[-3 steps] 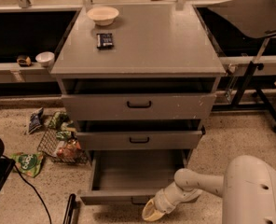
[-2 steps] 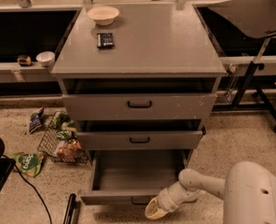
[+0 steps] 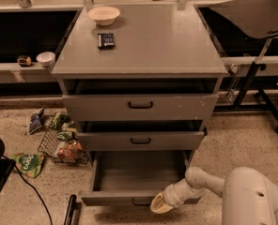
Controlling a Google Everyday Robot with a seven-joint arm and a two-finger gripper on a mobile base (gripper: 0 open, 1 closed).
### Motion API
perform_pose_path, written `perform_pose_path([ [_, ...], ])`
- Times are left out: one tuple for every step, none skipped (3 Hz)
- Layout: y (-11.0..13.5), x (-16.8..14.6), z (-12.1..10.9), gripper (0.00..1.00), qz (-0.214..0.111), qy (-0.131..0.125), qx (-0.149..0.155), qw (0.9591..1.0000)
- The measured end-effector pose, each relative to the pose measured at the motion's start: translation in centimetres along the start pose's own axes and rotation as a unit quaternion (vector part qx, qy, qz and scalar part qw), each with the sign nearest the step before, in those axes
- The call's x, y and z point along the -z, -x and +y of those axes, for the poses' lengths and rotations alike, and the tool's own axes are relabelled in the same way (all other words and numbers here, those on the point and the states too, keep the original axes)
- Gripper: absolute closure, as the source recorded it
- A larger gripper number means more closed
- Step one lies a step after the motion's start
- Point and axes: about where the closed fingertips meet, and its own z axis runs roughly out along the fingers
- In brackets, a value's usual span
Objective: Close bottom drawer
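Observation:
The bottom drawer [image 3: 129, 198] of the grey cabinet is pulled far out, its wide shallow tray bare inside, with a small black handle [image 3: 141, 202] on the low front panel. My gripper [image 3: 160, 205] sits at the drawer's front panel, just right of the handle, at the end of the white arm [image 3: 202, 182] that reaches in from the lower right. The middle drawer [image 3: 140, 139] and the top drawer [image 3: 140, 106] stand slightly out.
A white bowl [image 3: 104, 15] and a dark packet [image 3: 105, 40] lie on the cabinet top. A wire basket [image 3: 64, 146] and snack bags [image 3: 28, 163] lie on the floor at the left. A black cable [image 3: 33, 191] runs across the floor. A black stand [image 3: 251, 78] is at the right.
My gripper and forearm have shifted slightly to the right along the drawer's front. The drawer stands about as far out as before.

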Motion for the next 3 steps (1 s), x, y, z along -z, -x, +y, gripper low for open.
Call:
perform_pose_path([
  [-0.92, 0.93, -1.15, 0.59, 0.003, -0.021, -0.01, 0.9997],
  [-1.32, 1.25, -1.43, 0.35, 0.004, -0.028, -0.013, 0.9995],
  [-1.88, 1.55, -1.69, 0.12, 0.007, -0.035, -0.019, 0.9992],
])
